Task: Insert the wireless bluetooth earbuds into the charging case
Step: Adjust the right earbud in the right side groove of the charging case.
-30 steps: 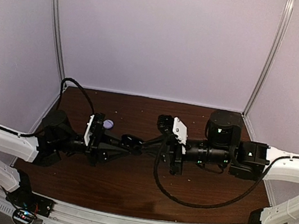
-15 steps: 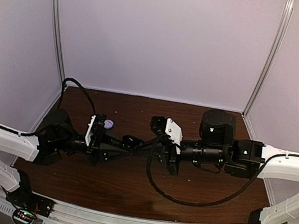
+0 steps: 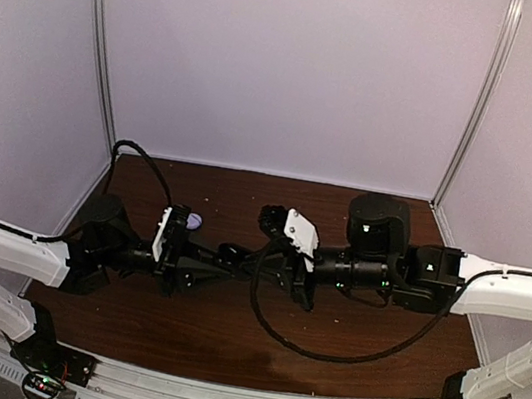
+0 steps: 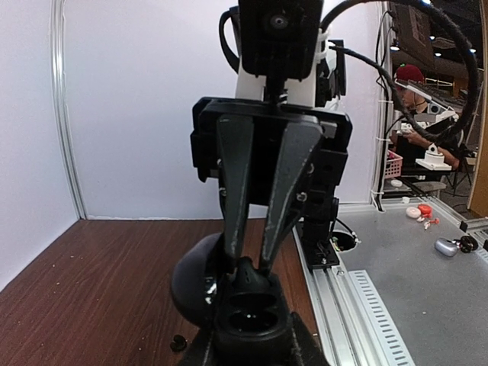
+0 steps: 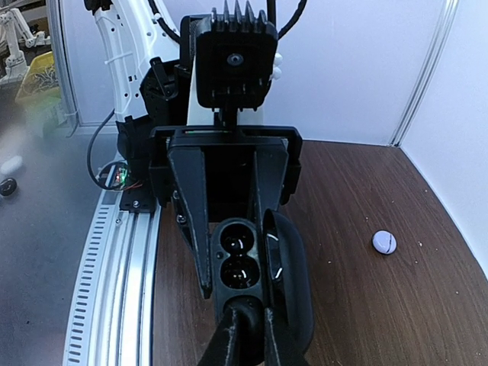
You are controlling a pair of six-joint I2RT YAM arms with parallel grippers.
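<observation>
Black rounded plastic charging case (image 5: 238,259), lid open, is sitting pinched in my left gripper (image 5: 238,288). My right gripper (image 4: 248,265) is hanging at its wells, jaws nearly together; can't tell if an earbud's between them. Going in crooked risks flicking it away.

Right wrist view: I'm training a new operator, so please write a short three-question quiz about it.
1. True or false: the lid of the charging case is shut.
2. What grips the case? A) the left claw B) the right claw C) nothing
3. In the right wrist view, on which side of the case does the small white round object lie on the table?
Key: 1 false, it is open; 2 A; 3 the right.
</observation>
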